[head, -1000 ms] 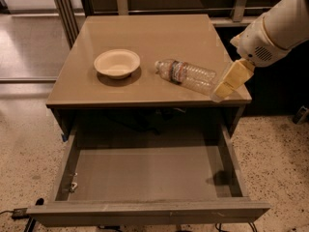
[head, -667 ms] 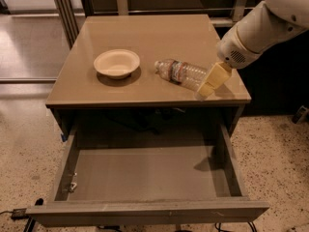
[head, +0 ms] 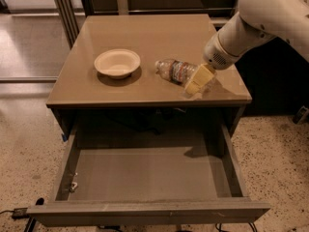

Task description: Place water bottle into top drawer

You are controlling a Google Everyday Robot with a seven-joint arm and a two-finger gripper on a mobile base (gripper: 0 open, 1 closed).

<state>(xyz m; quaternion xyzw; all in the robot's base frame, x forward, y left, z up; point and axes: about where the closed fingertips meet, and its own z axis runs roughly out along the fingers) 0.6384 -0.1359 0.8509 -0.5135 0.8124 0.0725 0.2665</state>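
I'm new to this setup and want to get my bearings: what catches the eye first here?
The big white arm reaching in from the upper right stands out, with its gripper down at the right end of the water bottle, which lies on its side on the tan tabletop. Below the tabletop, the top drawer stands pulled wide open. A cream bowl sits to the left of the bottle, apart from it.

Probably an office or lab test space: speckled terrazzo floor (head: 275, 149), a metal-framed glass partition (head: 34, 33) behind, a plain tan surface (head: 145, 33) over an open drawer (head: 145, 212), and a white robot arm (head: 270, 8) whose hand (head: 198, 80) hangs over the surface's right front.
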